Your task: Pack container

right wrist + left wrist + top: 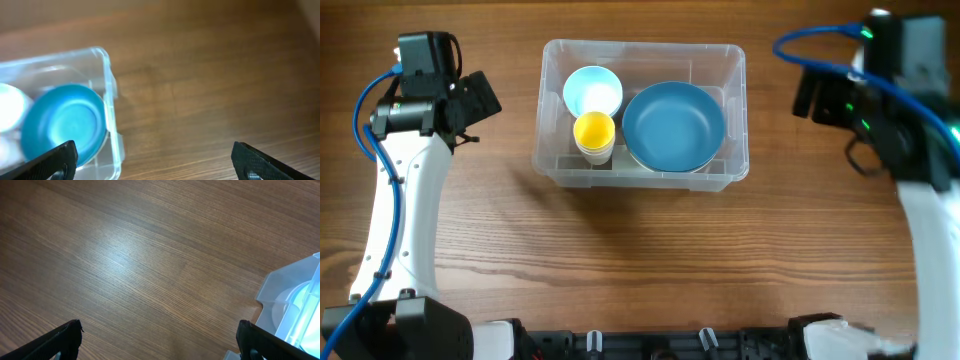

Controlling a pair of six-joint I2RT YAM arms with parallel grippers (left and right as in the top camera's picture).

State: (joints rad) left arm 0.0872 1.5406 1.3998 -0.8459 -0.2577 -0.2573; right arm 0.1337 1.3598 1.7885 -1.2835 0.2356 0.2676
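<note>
The clear plastic container (642,46) sits at the table's middle back. Inside it are a blue bowl (673,125), a light blue cup (592,90) and a yellow cup (594,132). My left gripper (483,98) hovers to the left of the container, open and empty; in the left wrist view the gripper (160,336) frames bare wood, with the container's corner (285,287) at the right. My right gripper (810,95) hangs to the right of the container, also open; its wrist view shows the gripper (156,153) over wood beside the container's wall (107,85) and the blue bowl (62,120).
The wooden table (640,250) stretches in front of the container. Blue cables run along both arms. The arm bases (420,325) stand at the near edge.
</note>
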